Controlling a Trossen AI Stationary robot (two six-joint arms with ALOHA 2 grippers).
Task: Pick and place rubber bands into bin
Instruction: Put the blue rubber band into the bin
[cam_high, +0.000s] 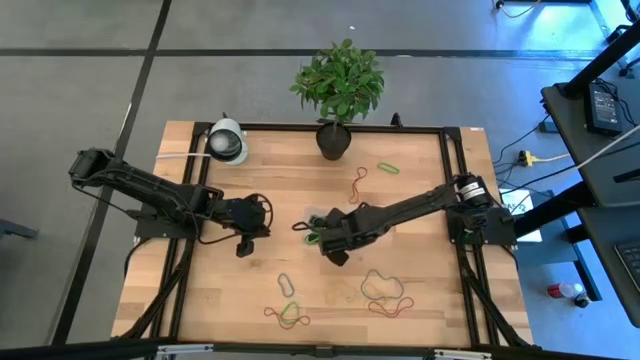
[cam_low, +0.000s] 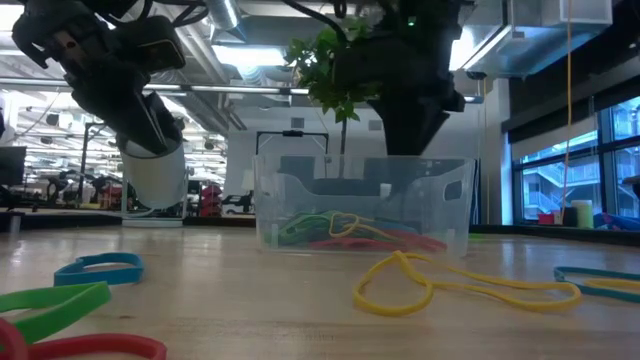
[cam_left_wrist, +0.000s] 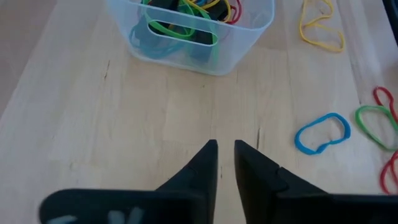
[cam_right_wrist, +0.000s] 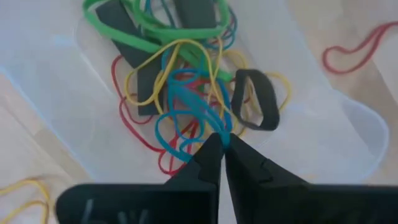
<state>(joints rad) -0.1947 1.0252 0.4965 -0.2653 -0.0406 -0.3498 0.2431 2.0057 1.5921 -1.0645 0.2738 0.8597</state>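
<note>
- Rubber bands (cam_right_wrist: 186, 93), thin floppy elastic loops in green, yellow, red, blue and black, lie tangled inside the small clear plastic bin (cam_low: 362, 200) near the middle of the light wooden desk (cam_high: 200, 290).
- The right tool (cam_right_wrist: 222, 144) hangs over the bin's inside, its two dark fingers pressed together on a thin blue rubber band (cam_right_wrist: 186, 102) that trails from the tips into the pile.
- The left tool (cam_left_wrist: 225, 149) waits above bare wood just beside the bin, its fingers nearly together with a thin gap and nothing between them.
- More loops lie loose on the desk outside the bin: a yellow loop (cam_low: 440, 285) in front of it, a blue loop (cam_left_wrist: 322, 132), plus green and red ones near the front edge.
- A green potted plant (cam_high: 338, 85) stands at the desk's far edge.
</note>
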